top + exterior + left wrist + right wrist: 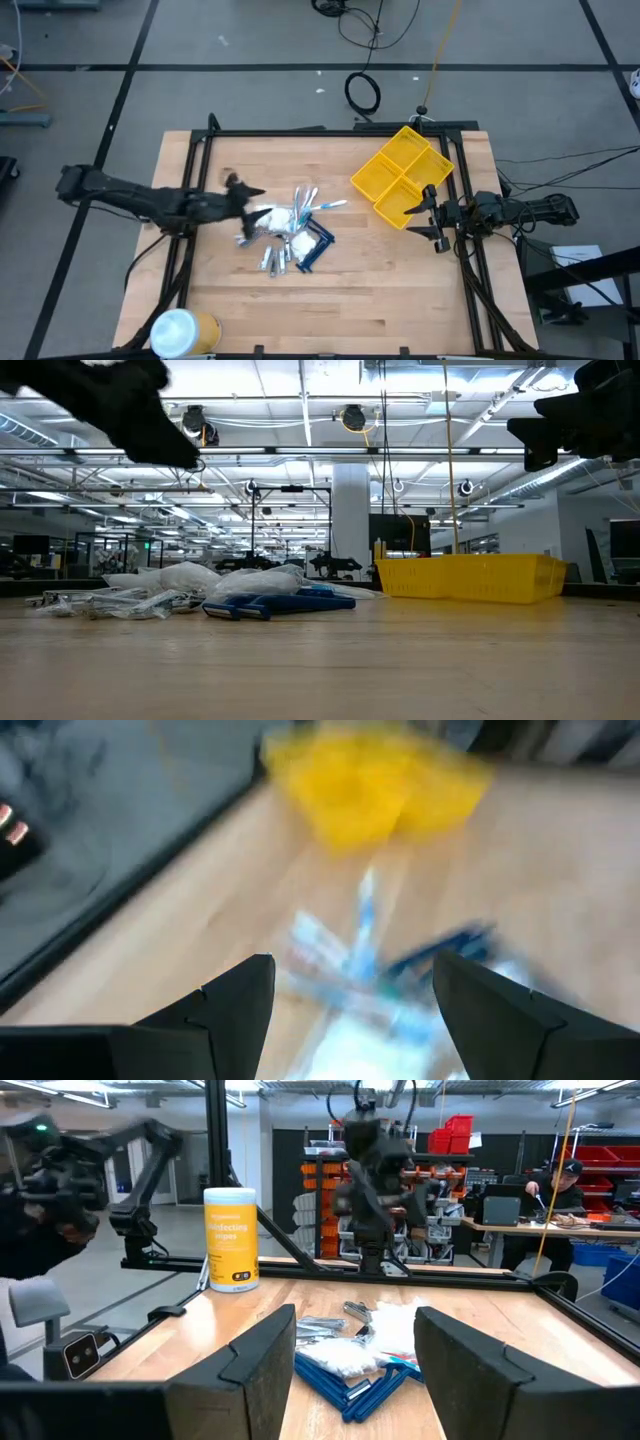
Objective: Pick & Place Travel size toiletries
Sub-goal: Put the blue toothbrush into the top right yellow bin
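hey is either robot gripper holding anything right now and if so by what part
Nothing is held. The left gripper is open above the pile of small toiletries; the right gripper is open beside the yellow compartmented plastic bin.

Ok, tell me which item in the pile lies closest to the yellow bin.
The white-and-blue toothbrush: it sticks out of the pile's upper right edge toward the yellow bin, while the dark blue razors and silvery tubes lie farther back.

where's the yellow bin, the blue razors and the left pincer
yellow bin (372, 181), high view, on its left rim
blue razors, high view, middle of the blue bars
left pincer (256, 202), high view, midway between its open fingertips, over the pile
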### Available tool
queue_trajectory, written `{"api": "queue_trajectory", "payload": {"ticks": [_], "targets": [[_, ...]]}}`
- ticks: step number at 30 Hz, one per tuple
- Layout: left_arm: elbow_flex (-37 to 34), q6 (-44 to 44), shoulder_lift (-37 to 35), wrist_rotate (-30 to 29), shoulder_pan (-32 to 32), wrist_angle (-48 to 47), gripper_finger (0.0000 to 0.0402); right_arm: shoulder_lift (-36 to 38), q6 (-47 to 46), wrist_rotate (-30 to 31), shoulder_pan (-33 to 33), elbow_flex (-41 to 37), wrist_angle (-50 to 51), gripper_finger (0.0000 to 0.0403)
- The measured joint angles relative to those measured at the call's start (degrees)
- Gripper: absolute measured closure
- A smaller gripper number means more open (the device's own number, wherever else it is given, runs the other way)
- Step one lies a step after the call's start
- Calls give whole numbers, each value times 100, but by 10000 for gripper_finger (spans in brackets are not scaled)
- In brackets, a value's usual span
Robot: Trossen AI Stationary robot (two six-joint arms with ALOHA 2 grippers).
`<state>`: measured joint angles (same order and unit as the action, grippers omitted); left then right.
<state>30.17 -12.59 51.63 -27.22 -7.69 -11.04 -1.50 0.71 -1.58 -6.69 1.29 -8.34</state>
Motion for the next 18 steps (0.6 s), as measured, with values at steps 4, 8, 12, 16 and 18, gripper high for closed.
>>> {"api": "queue_trajectory", "payload": {"ticks": [4, 8, 12, 16, 18], "targets": [[914, -860, 1293, 508, 532, -735, 133, 0, -2, 0, 1, 1, 0, 211], [1537, -1527, 2273, 512, 926, -1072, 133, 0, 0, 0, 1, 0, 0, 211], [1821, -1648, 2959, 593, 1133, -1016, 133, 0, -1, 0, -1, -1, 0, 211], [1822, -2122, 3587, 829, 1399, -516, 133, 0, -1, 0, -1, -1, -1, 211], [1825, -2165, 3857, 1123, 1521, -331, 133, 2, -1, 0, -1, -1, -7, 211]]}}
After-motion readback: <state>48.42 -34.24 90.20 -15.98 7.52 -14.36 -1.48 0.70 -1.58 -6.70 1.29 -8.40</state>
